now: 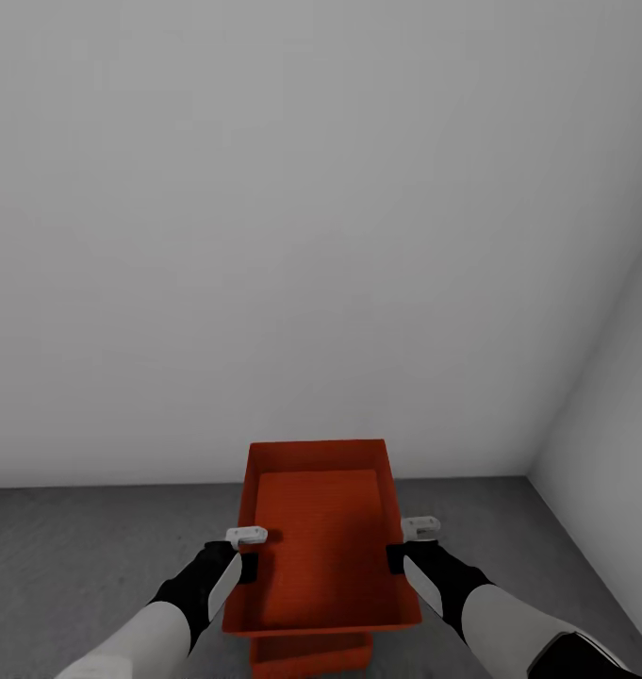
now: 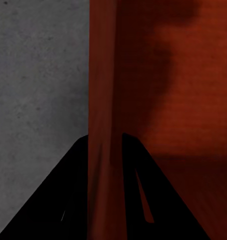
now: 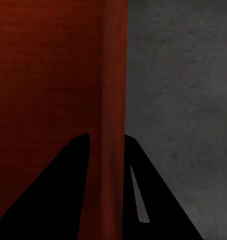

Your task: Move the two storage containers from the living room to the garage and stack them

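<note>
Overhead, the head view is mostly plain grey-white wall (image 1: 311, 207), meeting a second wall (image 1: 613, 396) in a corner at the right of the frame, with a band of dark speckled concrete floor (image 1: 94, 538) across the bottom. At lower centre an orange-red storage container (image 1: 322, 538) is held level between both arms, and below its near edge, at the very bottom of the frame, a strip of a second orange-red container (image 1: 311, 653) shows. The left gripper (image 1: 245, 552) sits on the upper container's left wall and the right gripper (image 1: 407, 545) on its right wall. The wrist views add what the head view cannot: in the left wrist view the left gripper (image 2: 106, 145) has its dark fingers (image 2: 136, 170) on either side of the thin red wall (image 2: 101, 75), clamped on it, with the container's interior on one side and concrete on the other. The right wrist view shows the right gripper (image 3: 107, 145) likewise pinching the opposite wall (image 3: 113, 75).
</note>
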Available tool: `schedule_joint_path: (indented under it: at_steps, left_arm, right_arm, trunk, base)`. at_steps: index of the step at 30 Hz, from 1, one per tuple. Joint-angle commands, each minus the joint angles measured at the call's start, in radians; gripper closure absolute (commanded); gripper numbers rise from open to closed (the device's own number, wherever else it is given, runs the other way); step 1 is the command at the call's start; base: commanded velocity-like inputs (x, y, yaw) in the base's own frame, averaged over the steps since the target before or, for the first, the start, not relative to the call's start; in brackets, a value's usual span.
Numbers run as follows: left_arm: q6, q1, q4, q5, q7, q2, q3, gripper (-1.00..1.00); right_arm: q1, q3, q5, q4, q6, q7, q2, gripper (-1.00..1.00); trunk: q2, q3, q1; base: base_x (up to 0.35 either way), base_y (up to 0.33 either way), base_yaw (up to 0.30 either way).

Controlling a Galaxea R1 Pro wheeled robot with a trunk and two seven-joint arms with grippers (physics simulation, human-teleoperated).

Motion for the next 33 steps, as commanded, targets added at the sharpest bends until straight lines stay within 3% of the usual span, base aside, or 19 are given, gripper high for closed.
schedule_joint_path:
  at_steps: [1,33]
  left_arm:
    - [0.009,0.0,0.014,-0.015,0.011,0.054,-0.005,1.0]
    - [0.009,0.0,0.014,-0.015,0.012,0.054,-0.004,1.0]
  right_arm:
    - [-0.002,0.003,0.012,-0.004,-0.023,-0.008,-0.001,1.0]
    - [-0.002,0.003,0.012,-0.004,-0.023,-0.008,-0.001,1.0]
  trunk:
    - [-0.002,-0.003,0.0]
    - [-0.002,-0.055,0.0]
  base:
    - [0.0,0.0,0.0]
    - [0.0,0.0,0.0]
